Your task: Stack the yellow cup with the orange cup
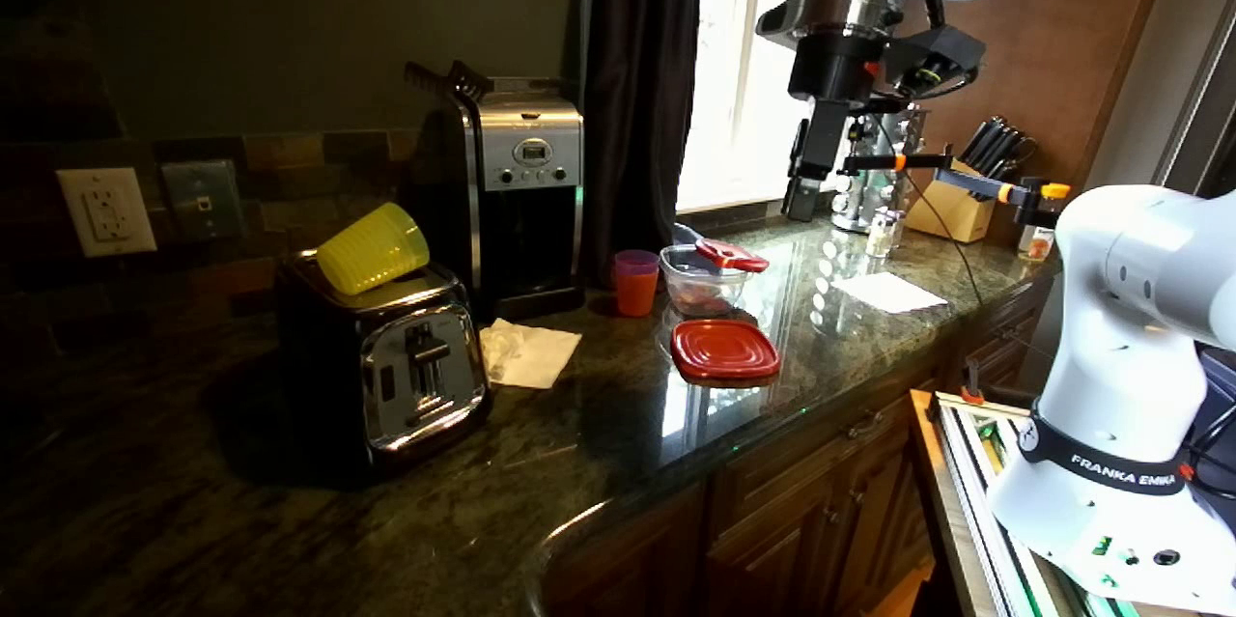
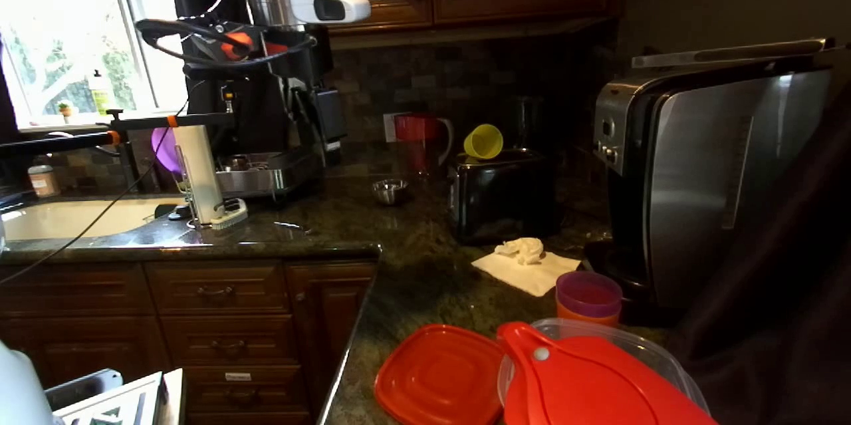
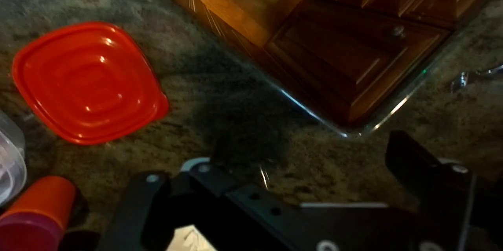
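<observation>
Two words can be read, FRANKA EMIKA, in white capitals on the black band (image 1: 1110, 465) around the base of the white arm (image 1: 1110, 308). In an exterior view a white label (image 2: 238, 377) sits on a drawer front (image 2: 199, 382), its writing too small to make out; so is whatever shows on the display (image 1: 533, 152) of the coffee maker (image 1: 529, 177). The claw (image 3: 308, 147) is spread wide: in the wrist view its fingers (image 3: 410, 156) stand far apart, with only countertop (image 1: 599, 443) showing between them. It hangs above that surface, well apart from the task's two cups. The yellow cup (image 1: 372, 250) lies tilted on top of the toaster (image 1: 401, 371) in both exterior views. The orange cup (image 1: 634, 296) stands upright on the countertop near the coffee maker, a purple cup (image 1: 637, 261) nested in it, and a clear bowl (image 1: 690, 287) just beside. A red lid (image 1: 724, 350) lies flat near the bowl, and a white napkin (image 1: 541, 361) between toaster and orange cup bears a crumpled tissue (image 2: 522, 251).
</observation>
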Action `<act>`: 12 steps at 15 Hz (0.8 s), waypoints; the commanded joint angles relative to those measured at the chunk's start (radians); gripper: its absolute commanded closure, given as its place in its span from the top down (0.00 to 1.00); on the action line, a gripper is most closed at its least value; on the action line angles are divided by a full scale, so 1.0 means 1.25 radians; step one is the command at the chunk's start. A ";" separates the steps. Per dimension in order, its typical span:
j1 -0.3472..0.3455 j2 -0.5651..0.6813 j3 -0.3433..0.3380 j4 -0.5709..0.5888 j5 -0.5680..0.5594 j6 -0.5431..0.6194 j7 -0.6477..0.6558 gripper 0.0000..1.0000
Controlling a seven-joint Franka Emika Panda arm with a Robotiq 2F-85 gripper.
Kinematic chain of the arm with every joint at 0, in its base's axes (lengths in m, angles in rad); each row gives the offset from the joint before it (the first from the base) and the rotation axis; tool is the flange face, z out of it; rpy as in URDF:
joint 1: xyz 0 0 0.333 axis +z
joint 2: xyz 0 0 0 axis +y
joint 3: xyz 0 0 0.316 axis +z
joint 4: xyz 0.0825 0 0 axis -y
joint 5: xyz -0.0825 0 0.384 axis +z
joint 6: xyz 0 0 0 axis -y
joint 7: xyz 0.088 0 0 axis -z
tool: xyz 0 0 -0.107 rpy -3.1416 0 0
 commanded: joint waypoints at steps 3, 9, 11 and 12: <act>0.061 0.181 0.008 0.144 0.109 0.191 -0.040 1.00; 0.097 0.422 -0.005 0.387 0.203 0.256 -0.108 1.00; 0.076 0.373 0.017 0.340 0.186 0.254 -0.098 1.00; 0.070 0.403 0.019 0.368 0.187 0.254 -0.097 1.00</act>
